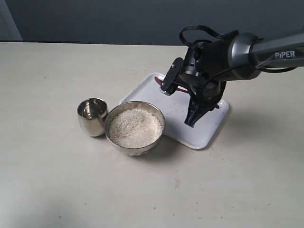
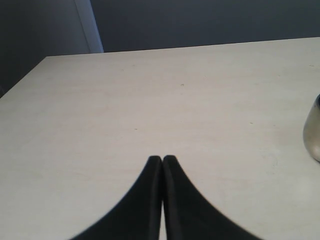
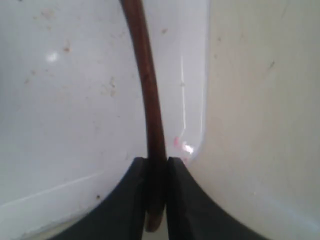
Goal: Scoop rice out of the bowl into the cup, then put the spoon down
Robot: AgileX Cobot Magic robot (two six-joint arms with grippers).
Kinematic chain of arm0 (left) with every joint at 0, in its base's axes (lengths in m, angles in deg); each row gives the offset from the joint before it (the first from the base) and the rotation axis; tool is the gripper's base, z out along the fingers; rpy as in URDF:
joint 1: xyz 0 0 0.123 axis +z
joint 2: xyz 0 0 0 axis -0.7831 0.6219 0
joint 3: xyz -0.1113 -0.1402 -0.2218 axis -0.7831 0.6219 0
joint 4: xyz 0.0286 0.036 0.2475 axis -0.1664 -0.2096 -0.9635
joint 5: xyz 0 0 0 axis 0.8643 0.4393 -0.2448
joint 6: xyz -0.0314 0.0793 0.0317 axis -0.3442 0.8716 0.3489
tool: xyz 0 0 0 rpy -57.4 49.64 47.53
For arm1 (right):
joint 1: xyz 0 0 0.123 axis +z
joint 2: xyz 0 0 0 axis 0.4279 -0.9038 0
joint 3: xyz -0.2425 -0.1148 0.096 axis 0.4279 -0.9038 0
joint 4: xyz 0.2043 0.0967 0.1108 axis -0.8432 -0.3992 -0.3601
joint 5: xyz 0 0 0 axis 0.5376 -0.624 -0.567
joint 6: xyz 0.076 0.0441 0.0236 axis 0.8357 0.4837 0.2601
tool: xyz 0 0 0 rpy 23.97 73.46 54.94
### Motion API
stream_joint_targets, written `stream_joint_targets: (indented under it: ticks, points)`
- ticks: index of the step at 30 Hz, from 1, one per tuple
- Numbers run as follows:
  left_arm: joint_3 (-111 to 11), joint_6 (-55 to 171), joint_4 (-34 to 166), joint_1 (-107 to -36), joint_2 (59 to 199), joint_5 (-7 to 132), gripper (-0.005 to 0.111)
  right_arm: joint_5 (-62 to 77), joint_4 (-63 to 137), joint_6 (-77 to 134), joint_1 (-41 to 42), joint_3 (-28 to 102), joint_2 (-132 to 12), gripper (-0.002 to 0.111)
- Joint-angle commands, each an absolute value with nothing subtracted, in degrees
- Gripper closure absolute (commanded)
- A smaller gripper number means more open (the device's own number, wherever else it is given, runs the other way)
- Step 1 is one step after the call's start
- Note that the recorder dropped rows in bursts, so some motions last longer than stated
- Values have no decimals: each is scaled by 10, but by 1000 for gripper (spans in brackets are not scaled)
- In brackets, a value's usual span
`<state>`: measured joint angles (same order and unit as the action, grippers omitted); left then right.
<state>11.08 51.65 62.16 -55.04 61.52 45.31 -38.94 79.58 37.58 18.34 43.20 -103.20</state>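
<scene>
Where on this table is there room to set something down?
Bare table: left of the cup, on the camera side of the bowl, and right of the tray. Crowded: cup, bowl and tray huddle together, with the right gripper holding the spoon over the tray.

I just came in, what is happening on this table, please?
The right gripper is shut on the spoon handle, over the white tray. The bowl next to the tray is full of rice; the cup beside it looks empty. The left gripper is shut on nothing, above the table.
</scene>
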Motion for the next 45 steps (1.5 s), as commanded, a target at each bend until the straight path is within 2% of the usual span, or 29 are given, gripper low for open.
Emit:
stream_joint_targets:
  ticks: [1,10,12,17,20,32,35,38,39,45]
  points:
    - [106,513,622,-551,616,460,106,-379,786,373,181,429,-1044,109]
    - [106,513,622,-551,616,460,106,-367,780,381,181,429,-1050,108]
    - [106,513,622,-551,616,460,106,-362,780,381,181,429,-1050,103]
    - [106,513,622,-551,616,460,106,-352,781,381,181,429,-1050,77]
    - [106,513,622,-551,616,460,106,-355,781,381,181,429,-1050,72]
    - [106,513,622,-551,616,460,106,-526,837,382,181,430,-1043,83]
    - [106,513,622,-551,616,460,106,-547,831,384,181,430,-1021,91]
    - [106,513,622,-551,616,460,106,-565,828,401,181,430,-983,107]
    - [106,513,622,-551,616,460,106,-571,828,411,181,430,-970,109]
    - [106,513,622,-551,616,460,106,-614,823,441,181,430,-857,109]
